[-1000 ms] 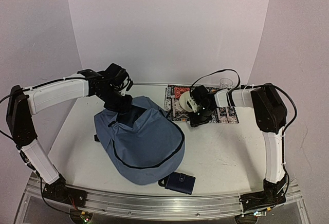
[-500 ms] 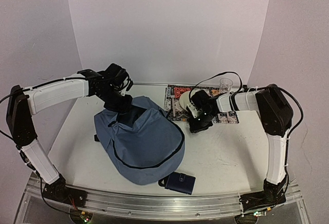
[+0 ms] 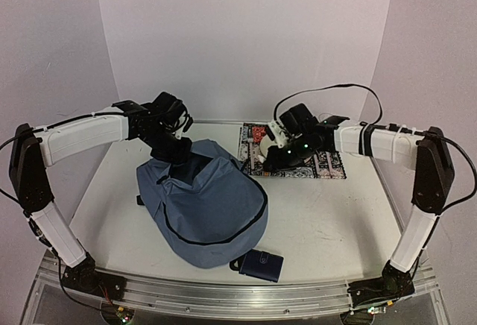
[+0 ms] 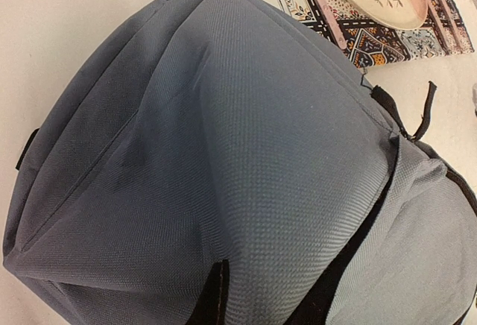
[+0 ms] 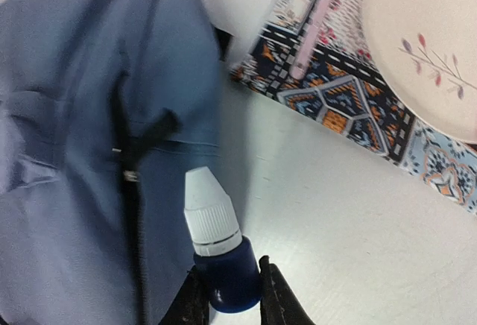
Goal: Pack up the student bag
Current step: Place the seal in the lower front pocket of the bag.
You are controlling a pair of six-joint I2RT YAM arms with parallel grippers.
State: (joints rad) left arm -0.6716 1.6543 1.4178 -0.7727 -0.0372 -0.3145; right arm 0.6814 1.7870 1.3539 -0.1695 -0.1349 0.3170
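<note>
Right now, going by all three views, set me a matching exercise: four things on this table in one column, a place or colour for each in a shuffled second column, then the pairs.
Things:
1. student bag
2. white-capped bottle
3. plate
4. wallet

Descriptions:
A. lies on the patterned mat
B. held between the fingers of the right gripper
C. at the near edge of the table
D. slate blue with black zip trim

Pairs: 1-D, 2-B, 3-A, 4-C
</note>
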